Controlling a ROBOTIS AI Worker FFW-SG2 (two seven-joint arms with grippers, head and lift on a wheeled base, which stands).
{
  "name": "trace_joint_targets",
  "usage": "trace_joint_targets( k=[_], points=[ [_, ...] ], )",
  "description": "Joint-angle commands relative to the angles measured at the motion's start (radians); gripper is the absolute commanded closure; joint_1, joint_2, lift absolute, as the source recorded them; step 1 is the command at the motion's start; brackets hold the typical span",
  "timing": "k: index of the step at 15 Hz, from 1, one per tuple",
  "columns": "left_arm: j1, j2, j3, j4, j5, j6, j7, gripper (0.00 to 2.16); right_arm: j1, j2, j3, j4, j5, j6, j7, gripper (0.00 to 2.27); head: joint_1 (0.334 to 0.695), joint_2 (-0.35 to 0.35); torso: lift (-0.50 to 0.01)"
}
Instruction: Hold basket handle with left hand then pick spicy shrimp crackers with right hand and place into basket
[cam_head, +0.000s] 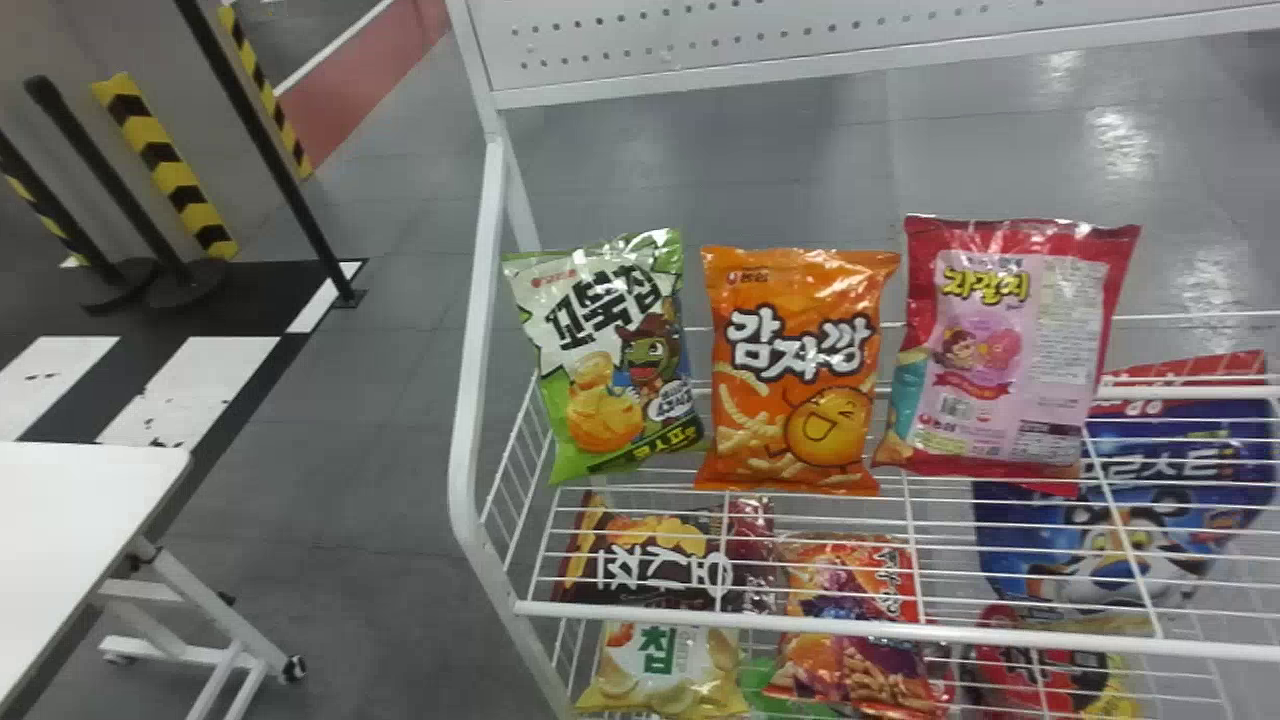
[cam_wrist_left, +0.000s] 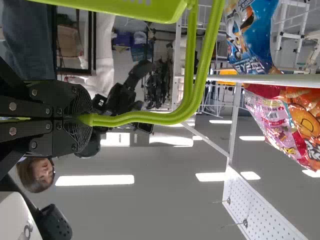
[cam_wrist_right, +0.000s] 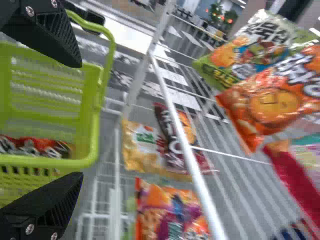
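Observation:
My left gripper (cam_wrist_left: 82, 120) is shut on the green basket handle (cam_wrist_left: 150, 117) in the left wrist view. The right gripper (cam_wrist_right: 80, 120) stands open beside the green basket (cam_wrist_right: 92, 125), nothing between its fingers. A red and dark bag (cam_wrist_right: 37, 147) lies inside the basket. On the rack's lower shelf is a red-orange bag with purple (cam_head: 850, 580), and a similar red-orange bag (cam_wrist_right: 172, 210) appears in the right wrist view. I cannot tell which bag is the spicy shrimp crackers.
The white wire rack (cam_head: 800, 622) holds green, orange (cam_head: 795, 370) and pink-red (cam_head: 1005, 350) bags in its upper row, with more bags below and a blue bag (cam_head: 1120, 500) at right. A white table (cam_head: 80, 520) stands at left.

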Motion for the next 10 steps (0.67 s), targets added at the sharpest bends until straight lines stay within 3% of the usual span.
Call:
trace_joint_targets(
  k=[1,4,10],
  points=[
    [0.0,-0.001,0.0,0.004,-0.001,-0.001,-0.013,2.14,0.026,0.013,0.004,0.025,0.051,-0.181,-0.009,0.03,0.695,0.159,-0.01],
    [0.0,-0.003,0.0,0.005,-0.002,-0.001,-0.013,2.14,0.053,0.02,0.04,0.078,0.139,-0.457,-0.04,0.04,0.695,0.084,-0.01],
    [0.0,-0.004,0.0,0.012,-0.004,-0.001,-0.013,2.14,0.13,0.026,0.143,0.172,0.28,-0.939,-0.203,0.05,0.695,0.045,-0.01]
  ],
)
